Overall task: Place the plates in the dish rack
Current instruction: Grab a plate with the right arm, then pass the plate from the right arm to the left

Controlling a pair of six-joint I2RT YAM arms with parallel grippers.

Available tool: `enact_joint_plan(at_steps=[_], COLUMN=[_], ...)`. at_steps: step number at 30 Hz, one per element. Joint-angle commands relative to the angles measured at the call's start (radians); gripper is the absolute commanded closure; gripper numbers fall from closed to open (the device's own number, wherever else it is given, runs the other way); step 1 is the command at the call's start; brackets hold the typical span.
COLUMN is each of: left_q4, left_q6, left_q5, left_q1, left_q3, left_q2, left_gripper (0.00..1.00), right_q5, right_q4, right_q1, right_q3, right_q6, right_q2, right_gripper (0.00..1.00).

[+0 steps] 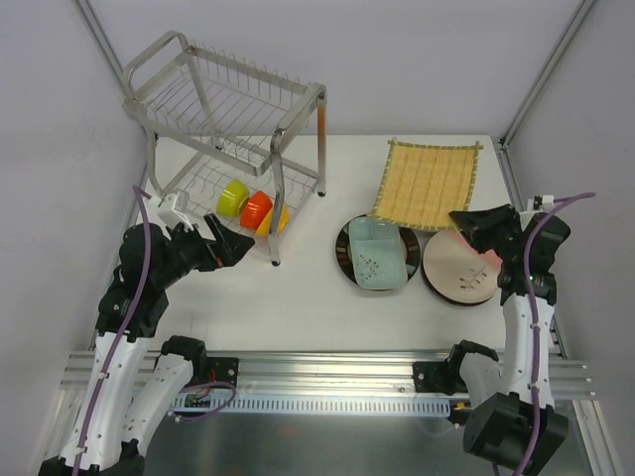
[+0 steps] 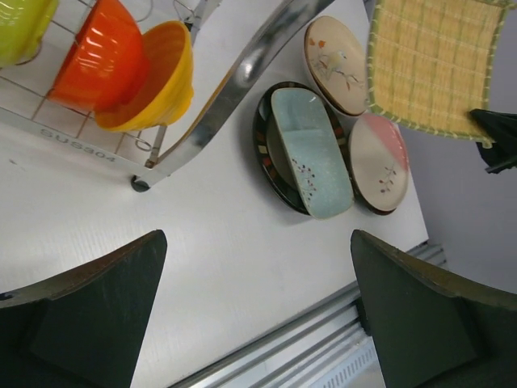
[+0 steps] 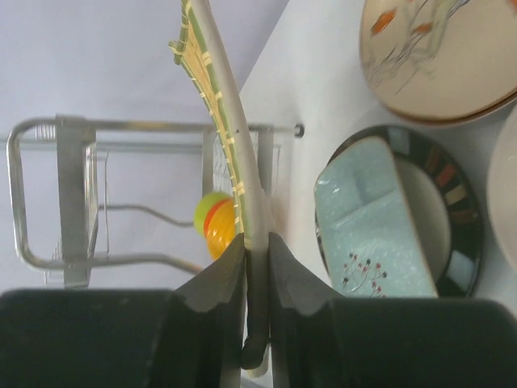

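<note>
Got the right gripper (image 3: 257, 250) pinched nearly closed on the rim of the square yellow plate (image 3: 212, 97), with the thin edge squeezed between the two pads and the plate standing on edge in the right wrist view. From overhead, looks tipped up in the upper right of center, well apart from the dish rack (image 1: 228, 109) in the upper left. Can't tell whether the far edge is clear of the table (image 1: 298, 297). Got the left gripper (image 2: 257, 250) spread wide with nothing in it, hanging near the rack's front leg. Looking further out: no plates in the rack yet, only the green bowl (image 1: 233, 196), orange bowl (image 1: 256, 208) and yellow bowl (image 1: 275, 222) on the bottom shelf. Counting what's left, right of center: the pale teal plate (image 1: 377, 255) lying on the dark-rimmed plate (image 1: 343, 260), a cream floral plate (image 1: 461, 270) just beside them, and in the left wrist view a second floral plate (image 2: 335, 61) tucked partly behind the yellow one. So basically on plate one of five, grabbed but not delivered. Pretty much everything to go.
</note>
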Motion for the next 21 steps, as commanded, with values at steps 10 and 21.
enact_joint_plan(at_steps=[10,21], left_q4=[0.241,0.37], left_q6=[-0.228,-0.29], left_q5=[0.094,-0.205], left_q1=[-0.096,-0.401], left_q3=[-0.085,-0.105], left_q2=[0.015,0.107], left_gripper=[0.01,0.02], right_q5=[-0.215,-0.298], right_q4=[0.117,0.152], right_q1=[0.196,0.299], right_q3=[-0.059,-0.137], right_q6=[0.06,0.079], right_q2=[-0.082,-0.164], right_gripper=[0.99,0.99])
